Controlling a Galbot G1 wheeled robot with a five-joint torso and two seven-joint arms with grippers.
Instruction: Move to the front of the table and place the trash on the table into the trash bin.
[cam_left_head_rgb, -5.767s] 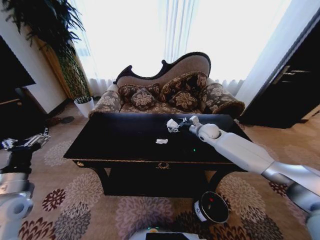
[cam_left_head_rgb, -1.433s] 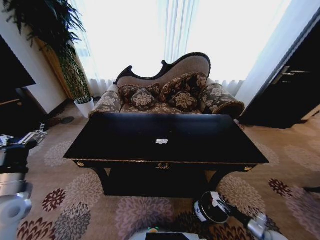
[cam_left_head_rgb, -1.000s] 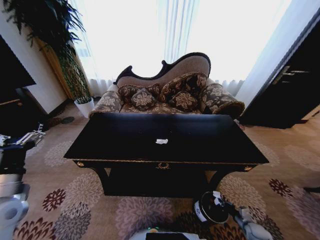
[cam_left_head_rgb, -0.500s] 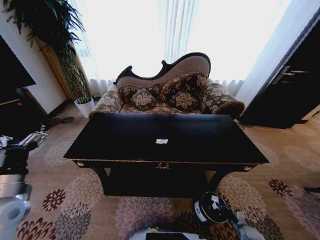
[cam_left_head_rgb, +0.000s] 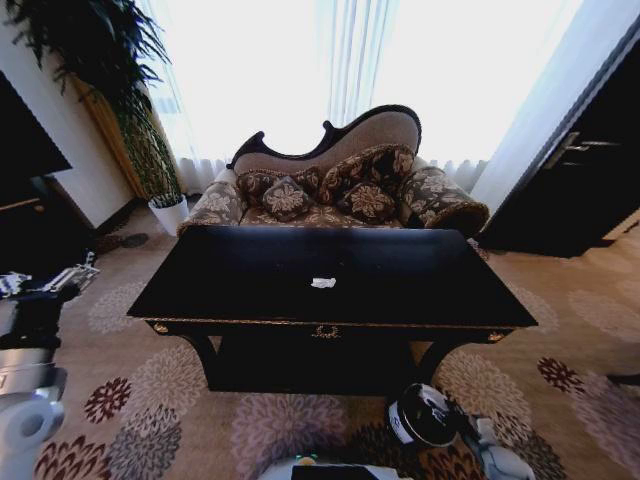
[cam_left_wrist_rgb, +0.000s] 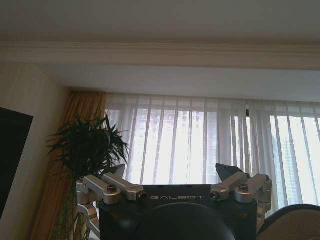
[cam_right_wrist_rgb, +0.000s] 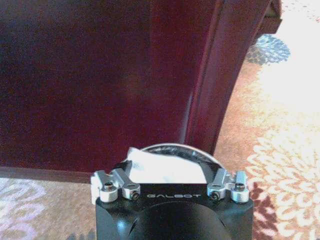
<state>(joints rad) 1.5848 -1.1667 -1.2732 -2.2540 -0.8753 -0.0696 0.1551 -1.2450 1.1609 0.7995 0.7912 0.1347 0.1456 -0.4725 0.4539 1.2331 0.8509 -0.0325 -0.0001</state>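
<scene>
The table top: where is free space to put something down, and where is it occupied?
Nearly all of the table top is bare: wide patches on either side of the small white paper scrap near the middle, and along the sofa side. Only that spot is occupied.

left hand raised and spread, right hand low

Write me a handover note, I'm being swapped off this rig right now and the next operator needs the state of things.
Left gripper: fingers open, empty, parked raised at the robot's left side.
Right gripper: low, at the trash bin, which stands near the table's right front leg.
Table: one small white paper scrap lies near the middle of the top.
Done: robot faces the table's front; white tissue sits at the bin's mouth.
Left: pick up the scrap and bin it.
</scene>
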